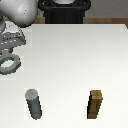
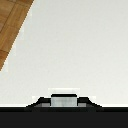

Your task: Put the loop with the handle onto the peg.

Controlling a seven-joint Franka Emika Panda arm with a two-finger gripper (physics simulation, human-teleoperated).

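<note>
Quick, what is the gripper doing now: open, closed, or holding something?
Gripper: at the exterior view's left edge, right at the grey loop with the handle; it is holding the loop by its handle.

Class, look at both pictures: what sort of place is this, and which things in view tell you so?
Most likely a simulated robot test bench, not a home or workshop. A plain white table holds only a grey round peg and a brown wooden block peg; the gripper holds a grey loop with a handle. Wood flooring shows beyond the table's edge.

Grey loop with the handle (image 1: 8, 64) at the exterior view's left edge; dark-grey peg (image 1: 34, 104) upright, apart.
</note>
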